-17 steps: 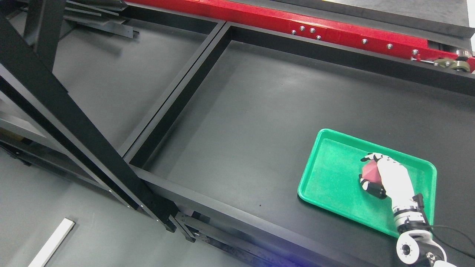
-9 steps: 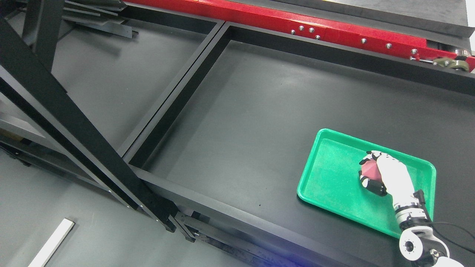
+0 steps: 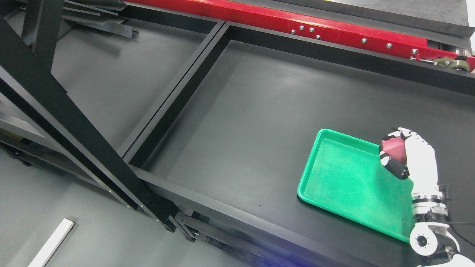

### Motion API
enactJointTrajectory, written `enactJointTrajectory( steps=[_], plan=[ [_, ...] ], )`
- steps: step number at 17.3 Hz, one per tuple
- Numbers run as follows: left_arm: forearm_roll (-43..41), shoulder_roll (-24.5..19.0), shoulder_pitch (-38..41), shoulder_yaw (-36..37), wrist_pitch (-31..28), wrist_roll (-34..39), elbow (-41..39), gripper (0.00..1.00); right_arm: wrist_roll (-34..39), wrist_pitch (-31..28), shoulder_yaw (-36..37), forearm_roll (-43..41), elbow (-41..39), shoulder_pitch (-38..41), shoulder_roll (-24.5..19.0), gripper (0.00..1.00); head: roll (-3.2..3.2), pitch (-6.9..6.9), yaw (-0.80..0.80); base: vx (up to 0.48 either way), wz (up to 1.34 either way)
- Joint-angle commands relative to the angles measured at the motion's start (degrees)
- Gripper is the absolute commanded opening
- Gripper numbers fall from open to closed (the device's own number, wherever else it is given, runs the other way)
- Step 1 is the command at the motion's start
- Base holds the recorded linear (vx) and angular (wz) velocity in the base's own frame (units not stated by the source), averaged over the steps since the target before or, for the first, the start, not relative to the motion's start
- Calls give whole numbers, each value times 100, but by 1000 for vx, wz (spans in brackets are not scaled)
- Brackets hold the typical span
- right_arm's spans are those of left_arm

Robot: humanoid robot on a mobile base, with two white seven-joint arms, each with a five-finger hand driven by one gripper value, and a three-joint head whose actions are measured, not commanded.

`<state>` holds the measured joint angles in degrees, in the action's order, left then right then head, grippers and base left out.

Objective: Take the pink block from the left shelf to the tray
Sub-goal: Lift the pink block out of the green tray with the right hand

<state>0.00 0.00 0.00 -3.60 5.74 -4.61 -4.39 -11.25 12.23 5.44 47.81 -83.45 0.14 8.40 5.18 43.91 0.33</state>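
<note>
A pink block is held in my right hand, whose white fingers curl around it. The hand hovers over the far right corner of the green tray, which lies on the dark shelf surface at the lower right. The arm rises from the bottom right corner. The tray's floor shows nothing on it. My left arm does not show.
A black frame divider splits the shelf into a left bay and a right bay. A thick black diagonal post crosses the left side. A red beam runs along the back. A white strip lies on the floor at the lower left.
My right hand, still holding the pink block, has lifted and moved from the tray's middle toward its far right corner.
</note>
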Motion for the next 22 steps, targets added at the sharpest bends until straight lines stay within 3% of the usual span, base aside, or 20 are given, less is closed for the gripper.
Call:
enactJointTrajectory(
  steps=[1, 7, 22],
  plan=[
    [-9, -100, 53, 0, 6, 4, 0, 100, -150, 43, 581, -544, -549, 170, -119, 3, 0, 0, 0, 0, 0],
    [-9, -100, 53, 0, 6, 4, 0, 100, -184, 52, 599, -562, -699, 294, -374, 3, 0, 0, 0, 0, 0],
    [-9, -100, 53, 0, 6, 4, 0, 100, -325, 52, 581, -562, -699, 382, -365, 3, 0, 0, 0, -38, 75]
  ],
)
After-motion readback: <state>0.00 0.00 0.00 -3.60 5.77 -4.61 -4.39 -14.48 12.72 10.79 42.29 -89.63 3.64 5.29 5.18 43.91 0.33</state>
